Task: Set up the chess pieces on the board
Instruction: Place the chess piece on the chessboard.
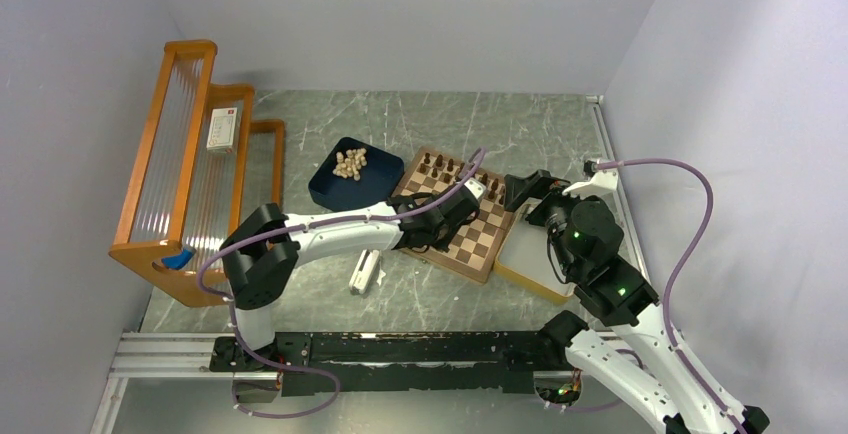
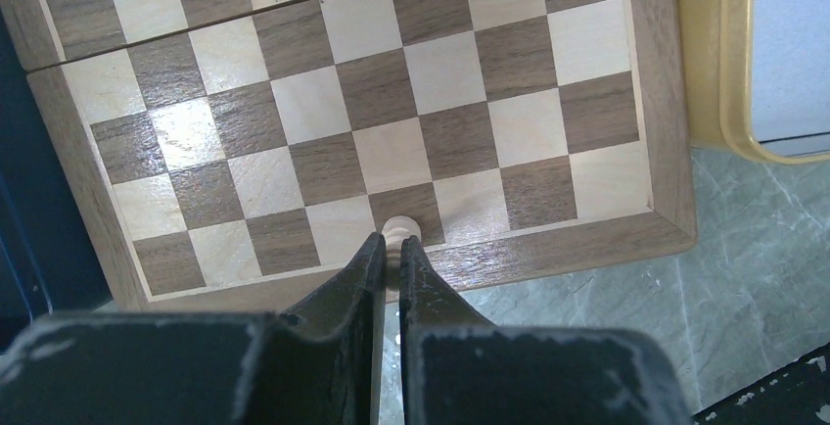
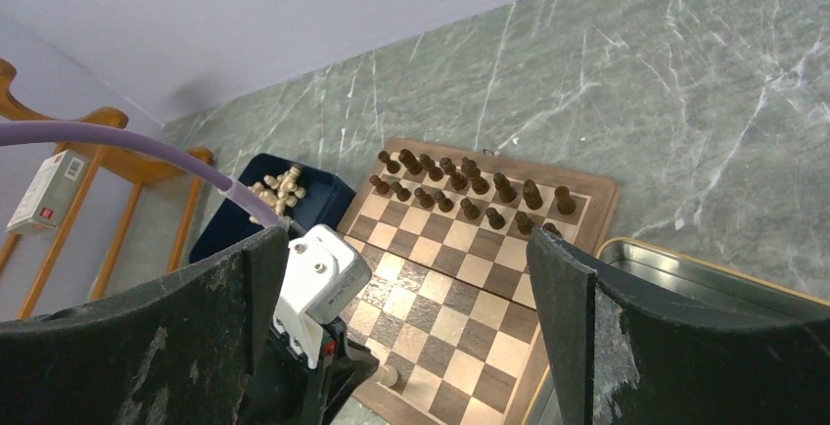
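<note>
With the dark pieces (image 3: 460,190) filling two rows at the board's (image 1: 480,242) upper edge, the left hand (image 2: 390,252), clamped on one pale piece (image 2: 401,228), has it at the opposite edge row, lower centre of the wrist view, the other pale pieces (image 1: 350,163) lie heaped in the blue tray (image 1: 330,189), and the right hand (image 3: 411,239) hangs spread apart.

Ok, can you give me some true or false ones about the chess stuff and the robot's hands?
1. The left gripper is pinching one pale piece. True.
2. The dark pieces sit in the dark blue tray. False: they stand on the two far rows of the board; the tray holds pale pieces.
3. The right gripper is wide open and empty. True.
4. Pale pieces fill the board's near rows. False: only the pinched one is there.
</note>
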